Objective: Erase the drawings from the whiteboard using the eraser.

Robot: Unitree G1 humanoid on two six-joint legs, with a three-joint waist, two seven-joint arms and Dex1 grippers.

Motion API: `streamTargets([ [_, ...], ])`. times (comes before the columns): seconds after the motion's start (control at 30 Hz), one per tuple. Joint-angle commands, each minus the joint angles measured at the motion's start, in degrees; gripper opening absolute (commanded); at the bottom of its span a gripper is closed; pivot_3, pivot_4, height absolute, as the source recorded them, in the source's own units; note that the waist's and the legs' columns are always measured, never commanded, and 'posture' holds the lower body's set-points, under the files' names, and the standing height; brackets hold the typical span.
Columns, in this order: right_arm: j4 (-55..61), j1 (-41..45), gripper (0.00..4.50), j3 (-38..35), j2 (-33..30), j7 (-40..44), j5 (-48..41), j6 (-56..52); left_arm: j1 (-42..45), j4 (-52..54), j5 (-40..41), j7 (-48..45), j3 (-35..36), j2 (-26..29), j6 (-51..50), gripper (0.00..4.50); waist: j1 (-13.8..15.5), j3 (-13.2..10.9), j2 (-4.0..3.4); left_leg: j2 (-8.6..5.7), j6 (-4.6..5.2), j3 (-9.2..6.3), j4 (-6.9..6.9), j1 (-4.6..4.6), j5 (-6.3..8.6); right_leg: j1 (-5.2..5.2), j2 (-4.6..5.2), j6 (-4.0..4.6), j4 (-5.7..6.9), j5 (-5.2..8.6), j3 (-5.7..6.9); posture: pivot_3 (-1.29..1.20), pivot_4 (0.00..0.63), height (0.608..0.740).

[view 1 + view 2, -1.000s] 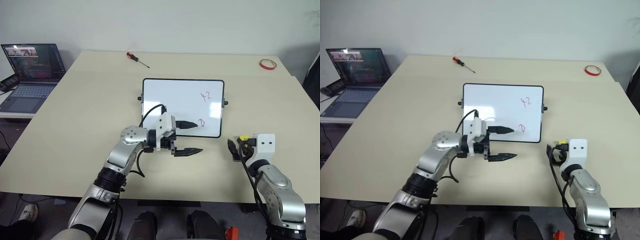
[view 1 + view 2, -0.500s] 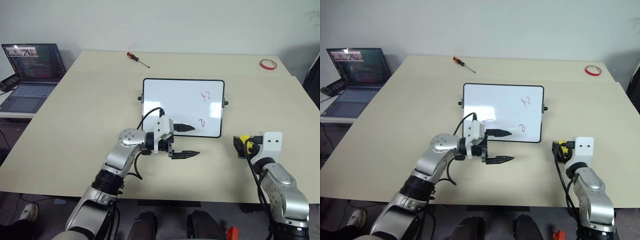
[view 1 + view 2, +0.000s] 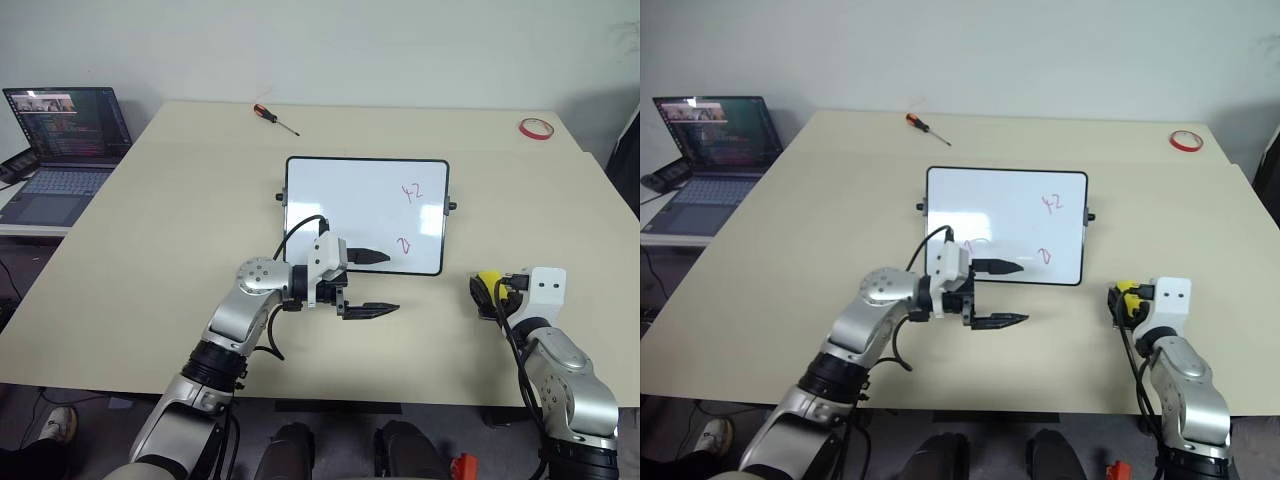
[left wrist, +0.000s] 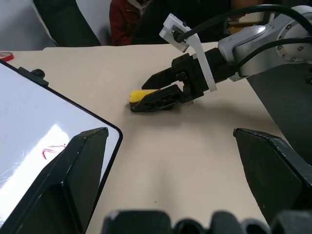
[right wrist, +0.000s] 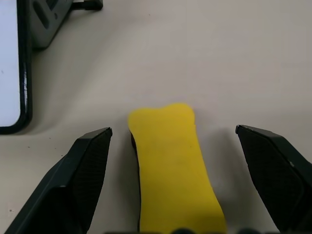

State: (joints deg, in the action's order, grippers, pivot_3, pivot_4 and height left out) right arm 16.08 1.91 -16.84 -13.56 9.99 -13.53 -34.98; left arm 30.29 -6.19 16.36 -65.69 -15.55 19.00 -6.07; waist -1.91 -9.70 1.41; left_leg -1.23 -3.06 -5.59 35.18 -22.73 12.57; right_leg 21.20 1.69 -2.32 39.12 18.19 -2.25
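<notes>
Beige table (image 3: 180, 220) against plain pale wall (image 3: 330, 45); open laptop (image 3: 62, 145) on lower side desk just left of table.

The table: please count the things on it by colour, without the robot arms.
Red: 2, tape roll and screwdriver.
White: 1, whiteboard.
Yellow: 1, eraser.
Total: 4.

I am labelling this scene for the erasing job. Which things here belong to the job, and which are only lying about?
For the job: whiteboard, red drawings, yellow eraser, open right gripper around it.

Lying about: screwdriver, red tape roll, laptop.
</notes>
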Motion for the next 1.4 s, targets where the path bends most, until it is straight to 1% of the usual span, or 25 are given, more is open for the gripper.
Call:
streamTargets([
  [0.03, 1.11, 1.09, 4.46, -1.17, -0.55, -0.15, -1.24, 0.49, -0.04, 2.81, 0.61, 0.03, 0.65, 0.37, -0.16, 4.50, 0.00, 0.00, 0.00, 0.00, 0.00, 0.00, 0.00, 0.00, 0.00, 0.00, 0.00, 0.00, 0.00, 0.00, 0.00, 0.00, 0.150, 0.740],
  [0.33, 1.42, 1.06, 4.46, -1.27, -0.27, -0.89, -2.51, 0.26, 0.73, 2.28, 0.49, -0.06, 0.35, -0.16, -0.19, 4.50, 0.00, 0.00, 0.00, 0.00, 0.00, -0.01, 0.00, 0.00, 0.00, 0.00, 0.00, 0.00, 0.00, 0.00, 0.00, 0.00, 0.150, 0.740],
  [0.37, 1.48, 1.02, 4.09, -1.28, -0.30, -0.93, -2.57, 0.24, 0.77, 2.26, 0.47, -0.07, 0.35, -0.17, -0.17, 4.50, 0.01, 0.00, -0.01, 0.00, 0.00, -0.01, 0.00, 0.00, 0.00, 0.00, 0.00, 0.00, 0.00, 0.00, 0.00, 0.00, 0.150, 0.740],
  [0.4, 1.55, 0.99, 3.89, -1.38, -0.26, -0.97, -2.76, 0.19, 0.86, 2.20, 0.48, -0.08, 0.35, -0.23, -0.19, 4.50, 0.00, 0.00, -0.01, 0.00, 0.00, -0.01, 0.00, 0.00, 0.00, 0.00, 0.00, 0.00, 0.00, 0.00, 0.01, 0.00, 0.150, 0.740],
  [0.43, 1.60, 0.94, 3.57, -1.45, -0.24, -1.00, -2.89, 0.14, 0.91, 2.19, 0.48, -0.09, 0.33, -0.28, -0.23, 4.50, 0.00, 0.00, -0.01, 0.00, 0.00, -0.01, 0.00, 0.00, 0.00, 0.00, 0.00, 0.00, 0.00, 0.00, 0.00, 0.00, 0.150, 0.740],
  [0.53, 1.68, 0.90, 2.49, -1.53, -0.19, -1.20, -3.12, -0.06, 1.11, 2.09, 0.54, -0.11, 0.32, -0.43, -0.37, 4.50, 0.00, 0.00, -0.01, 0.00, 0.00, -0.01, 0.00, -0.01, 0.00, 0.00, 0.00, 0.00, 0.00, 0.00, 0.00, 0.00, 0.150, 0.740],
  [0.57, 1.70, 0.86, 2.05, -1.53, -0.25, -1.25, -3.21, -0.08, 1.12, 2.12, 0.53, -0.09, 0.31, -0.47, -0.41, 4.50, 0.00, 0.00, -0.01, 0.00, 0.00, 0.00, 0.00, 0.00, 0.00, 0.00, 0.00, 0.00, 0.00, 0.00, 0.00, 0.00, 0.150, 0.740],
  [0.63, 1.68, 0.87, 1.39, -1.49, -0.39, -1.37, -3.39, -0.11, 1.23, 2.07, 0.51, -0.11, 0.29, -0.54, -0.44, 4.50, 0.00, 0.00, -0.01, 0.00, 0.00, -0.01, 0.00, 0.00, 0.00, 0.00, 0.00, 0.00, 0.00, 0.00, 0.00, 0.00, 0.150, 0.740],
  [0.67, 1.66, 0.88, 1.24, -1.49, -0.46, -1.42, -3.44, -0.11, 1.30, 2.04, 0.49, -0.12, 0.29, -0.58, -0.47, 4.50, 0.00, 0.00, -0.01, 0.00, 0.00, -0.01, 0.00, 0.00, 0.00, 0.00, 0.00, 0.00, 0.00, 0.00, 0.00, 0.00, 0.150, 0.740],
  [0.9, 1.32, 1.32, 1.23, -1.30, -0.86, -2.40, -3.14, 0.30, 1.57, 2.20, 0.53, 0.21, 0.53, -0.81, -0.82, 4.50, 0.00, 0.00, -0.01, 0.00, 0.00, 0.00, 0.00, 0.00, 0.00, 0.00, 0.00, 0.00, 0.00, 0.00, 0.00, 0.00, 0.150, 0.740],
  [1.03, 2.19, 1.75, 1.23, -0.28, -0.95, -2.59, -1.89, 3.92, 1.93, 4.60, 0.20, 1.70, 0.92, -0.81, -0.57, 4.50, 0.00, 0.00, -0.01, 0.00, 0.00, 0.00, 0.00, 0.00, 0.00, 0.00, 0.00, 0.00, 0.00, 0.00, 0.00, 0.00, 0.150, 0.740],
  [1.17, 2.82, 3.04, 1.23, 2.21, -0.63, -3.54, 1.26, 8.58, 3.64, 6.23, -2.20, 10.02, 3.28, -2.48, 0.55, 4.50, 0.02, 0.00, -0.01, 0.00, 0.00, -0.02, 0.03, -0.02, 0.00, 0.00, 0.01, 0.00, 0.00, 0.00, 0.00, 0.00, 0.150, 0.740],
  [1.27, 1.22, 5.15, 1.23, 3.47, -0.39, -4.33, 3.25, 11.70, 3.67, 3.62, -5.85, 17.35, 5.05, -3.66, 3.47, 4.50, -0.12, 0.03, -0.06, 0.00, 0.00, 0.02, 0.03, 0.02, 0.00, 0.00, 0.00, -0.01, 0.03, 0.00, -0.02, 0.00, 0.150, 0.740],
  [1.4, -2.59, 9.98, 1.23, 5.70, 0.13, -5.00, 5.51, 15.33, 2.23, 0.32, -9.95, 26.34, 6.54, -5.41, 5.20, 4.50, -0.15, 0.04, -0.07, 0.00, 0.00, 0.04, 0.03, 0.03, 0.00, 0.00, 0.00, -0.01, 0.04, -0.01, -0.03, 0.00, 0.150, 0.740],
])
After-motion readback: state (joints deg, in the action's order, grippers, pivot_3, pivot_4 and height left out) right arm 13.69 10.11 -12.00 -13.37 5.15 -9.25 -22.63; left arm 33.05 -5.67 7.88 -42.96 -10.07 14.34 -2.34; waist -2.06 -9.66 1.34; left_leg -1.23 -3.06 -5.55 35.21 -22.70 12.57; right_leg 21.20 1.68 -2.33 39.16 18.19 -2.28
